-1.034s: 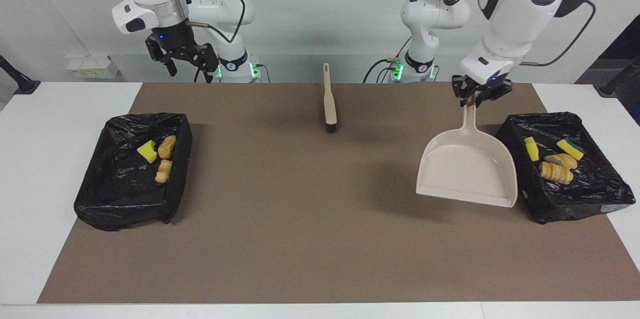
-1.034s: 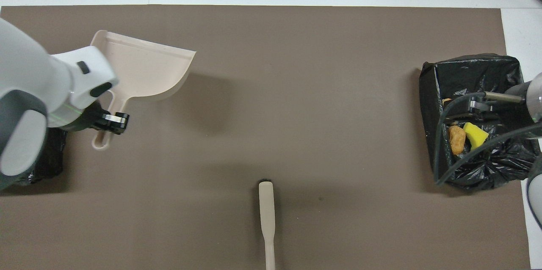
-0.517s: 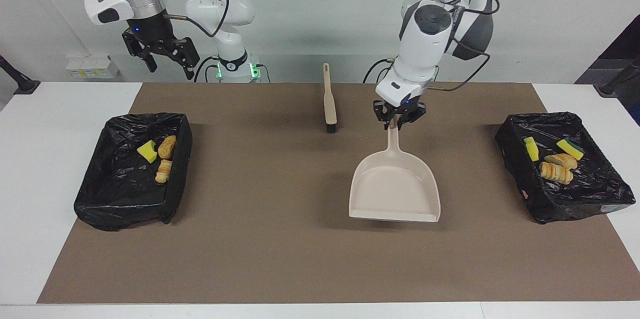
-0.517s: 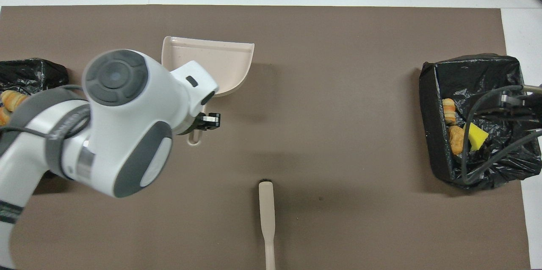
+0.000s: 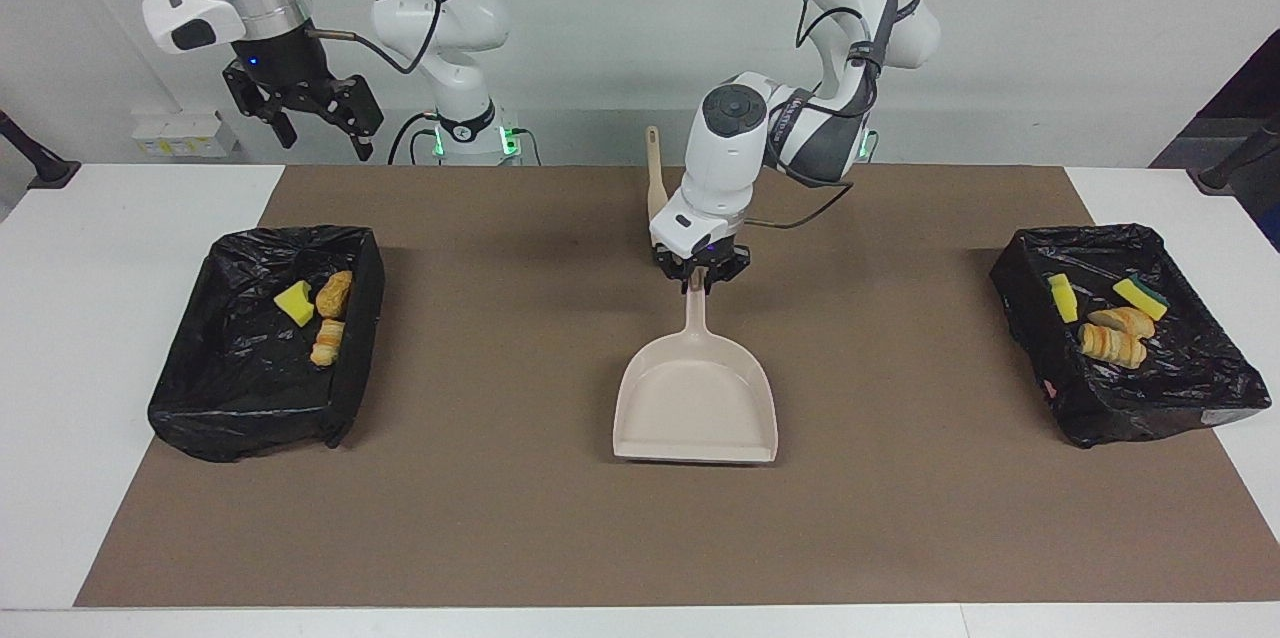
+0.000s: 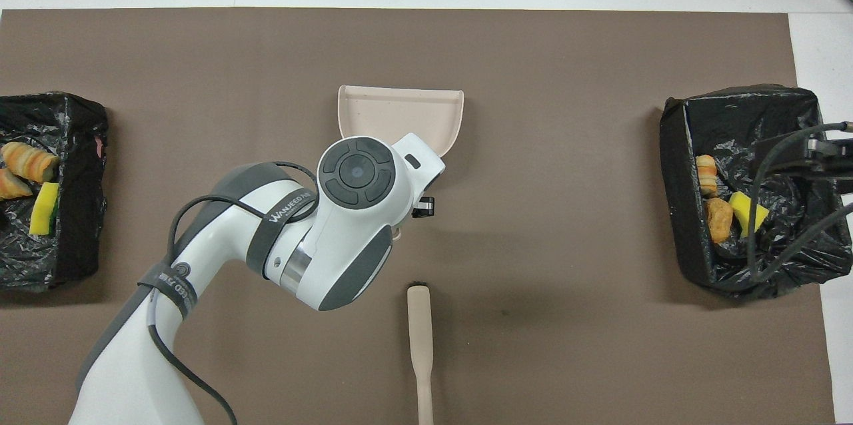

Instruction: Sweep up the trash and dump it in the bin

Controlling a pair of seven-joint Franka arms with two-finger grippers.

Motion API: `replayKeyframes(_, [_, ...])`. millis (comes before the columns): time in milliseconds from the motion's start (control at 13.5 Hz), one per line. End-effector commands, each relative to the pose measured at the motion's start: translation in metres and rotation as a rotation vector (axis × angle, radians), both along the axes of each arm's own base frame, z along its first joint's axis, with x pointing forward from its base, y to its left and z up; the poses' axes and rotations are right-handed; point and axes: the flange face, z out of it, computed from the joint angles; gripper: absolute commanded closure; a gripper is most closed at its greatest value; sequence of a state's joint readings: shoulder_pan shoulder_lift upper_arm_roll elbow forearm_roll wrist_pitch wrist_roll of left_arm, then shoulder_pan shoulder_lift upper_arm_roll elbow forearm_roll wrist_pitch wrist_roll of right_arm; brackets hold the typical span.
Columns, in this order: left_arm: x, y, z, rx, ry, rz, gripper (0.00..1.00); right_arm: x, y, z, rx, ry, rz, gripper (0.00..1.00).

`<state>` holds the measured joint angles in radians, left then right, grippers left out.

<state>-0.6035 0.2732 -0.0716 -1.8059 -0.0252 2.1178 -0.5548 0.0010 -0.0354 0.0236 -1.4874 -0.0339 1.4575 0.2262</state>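
Note:
My left gripper [image 5: 698, 282] is shut on the handle of the beige dustpan [image 5: 696, 407], which lies low over the middle of the brown mat with nothing in it. In the overhead view the left arm covers the handle and only the pan [image 6: 400, 112] shows. All the trash in view lies in two black-lined bins. The bin [image 5: 228, 396] toward the right arm's end holds a yellow sponge chunk [image 5: 293, 303] and two bread lumps [image 5: 333, 293]. The bin [image 5: 1190, 398] toward the left arm's end holds sponge chunks [image 5: 1063, 298] and bread lumps [image 5: 1112, 343]. My right gripper [image 5: 320, 131] hangs open and empty, high over the bin at that arm's end.
The beige brush [image 6: 420, 338] lies on the mat nearer to the robots than the dustpan, its handle pointing at them. In the facing view the left arm partly covers the brush [image 5: 653, 180]. Bare white table [image 5: 90, 248] surrounds the mat.
The left arm has carried the dustpan from beside the bin at its own end to the middle of the mat and lowered it. The right gripper has drifted up and outward.

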Motion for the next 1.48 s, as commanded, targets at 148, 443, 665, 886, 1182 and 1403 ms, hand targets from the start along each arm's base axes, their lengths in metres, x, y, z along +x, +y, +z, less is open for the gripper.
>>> replayKeyframes(148, [-0.027,-0.019,-0.015,-0.023,-0.02,0.013,1.0,-0.002,-0.003,0.007,0.046,-0.001,0.011,0.0])
replayKeyframes(443, [-0.019,-0.028,-0.035,-0.052,-0.042,0.11,0.47,-0.005,-0.001,0.005,0.044,0.003,0.008,0.0])
replayKeyframes(665, [-0.013,-0.008,-0.009,-0.027,-0.023,0.137,0.0,-0.007,-0.001,0.005,0.044,0.005,0.005,0.0])
replayKeyframes(886, [0.012,0.034,0.013,-0.002,-0.01,0.206,0.0,-0.007,-0.003,0.005,0.044,0.003,0.002,0.0])
replayKeyframes(1182, [0.049,0.1,0.049,-0.026,-0.056,0.296,0.0,-0.006,-0.003,0.005,0.046,0.002,0.003,0.0])
replayKeyframes(1403, [0.06,0.169,0.084,-0.006,-0.049,0.25,0.0,-0.005,-0.003,0.004,0.046,0.003,0.002,0.0])
